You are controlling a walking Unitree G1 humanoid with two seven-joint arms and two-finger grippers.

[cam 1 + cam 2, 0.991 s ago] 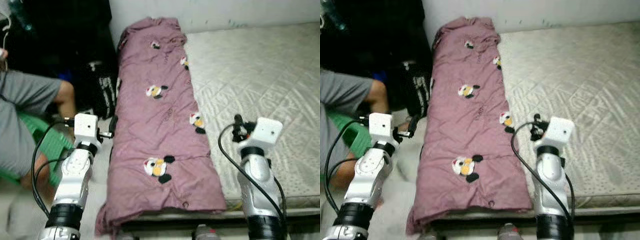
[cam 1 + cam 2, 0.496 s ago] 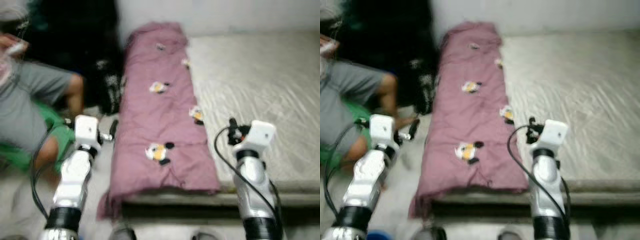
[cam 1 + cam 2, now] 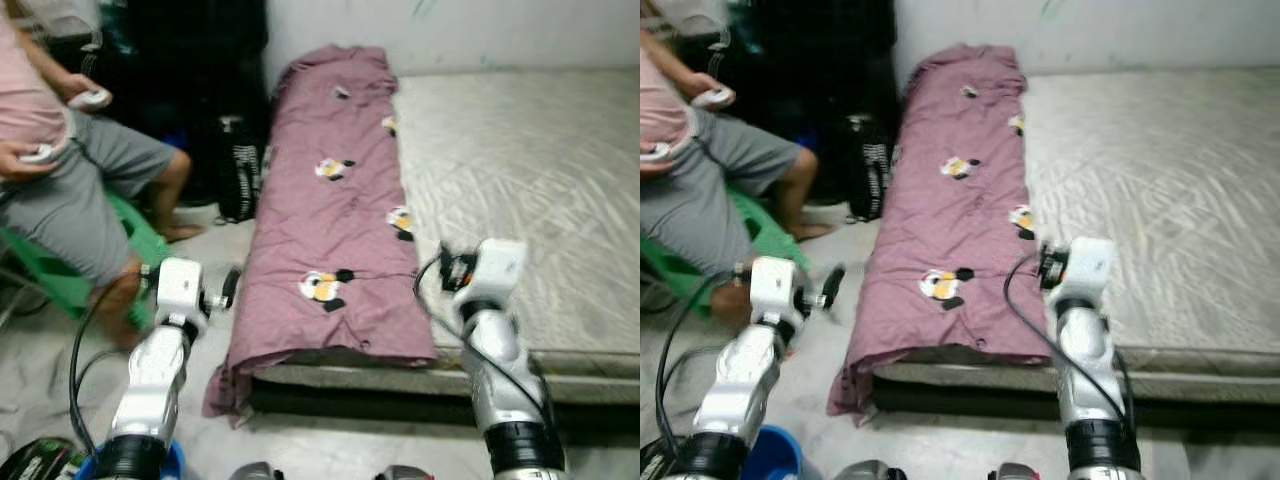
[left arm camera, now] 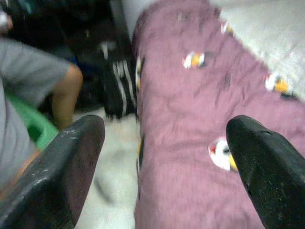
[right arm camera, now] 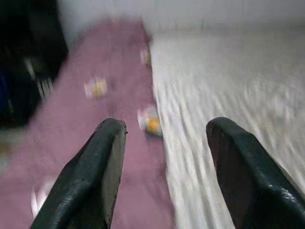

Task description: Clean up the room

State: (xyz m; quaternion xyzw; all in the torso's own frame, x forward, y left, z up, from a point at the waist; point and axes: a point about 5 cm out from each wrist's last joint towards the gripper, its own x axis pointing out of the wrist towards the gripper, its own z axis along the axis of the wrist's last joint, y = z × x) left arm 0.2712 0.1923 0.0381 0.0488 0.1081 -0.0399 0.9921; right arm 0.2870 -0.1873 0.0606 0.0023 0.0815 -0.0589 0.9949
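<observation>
Left eye view: no legible writing.

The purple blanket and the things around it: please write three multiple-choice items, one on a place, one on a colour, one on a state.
1. Where does the purple blanket lie on the mattress?
A. along its left edge
B. across its middle
C. on its right half

2. What colour is the stool under the seated person?
A. red
B. green
C. white

3. How stand the fingers of the left end effector?
A. shut on the blanket
B. shut on nothing
C. open, holding nothing

Answers: 1 A, the bare quilted mattress spreads to its right. 2 B, green plastic shows below the grey shorts. 3 C, the left wrist view shows a wide gap between both fingers.
</observation>
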